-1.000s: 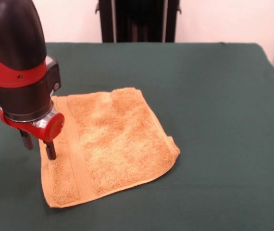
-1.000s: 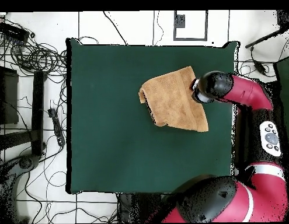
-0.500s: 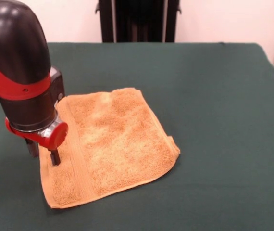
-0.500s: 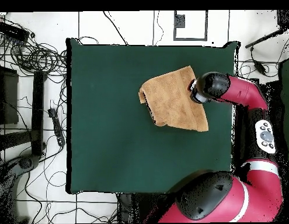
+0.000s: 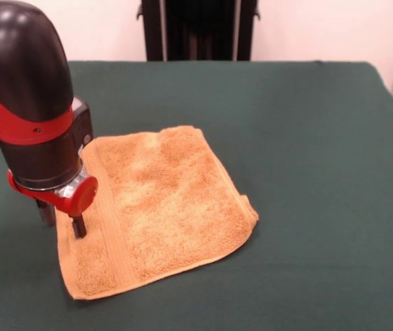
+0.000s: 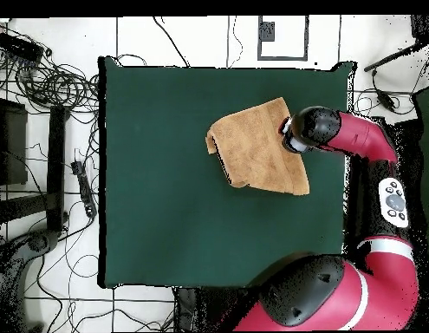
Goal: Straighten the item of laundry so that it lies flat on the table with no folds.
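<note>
Pincer [image 5: 61,219] was down at the towel's [image 5: 158,207] left edge in the front view. Two dark fingers [image 5: 78,225] showed below the red collar, standing apart with a gap between them. One tip sat on the woven border band [image 5: 110,224]; the other was at or just off the cloth edge, over the tabletop [image 5: 307,138]. Could not tell whether any cloth was pinched between them. Nothing lifted; the cloth lay down on the surface around the tips.

Towel lay in the left half of the tabletop in the front view, well clear of the far and right edges. It sat skewed, its sides running diagonal to the tabletop's edges. Near-square, so no clear long axis. The border band ran from the far left corner down to the near left corner. The right corner [image 5: 248,210] was doubled over, showing a thicker layered lip.

Overhead, the towel [image 6: 252,147] lay just beside the arm's [image 6: 356,139] end, with the wrist head covering the pincer.
</note>
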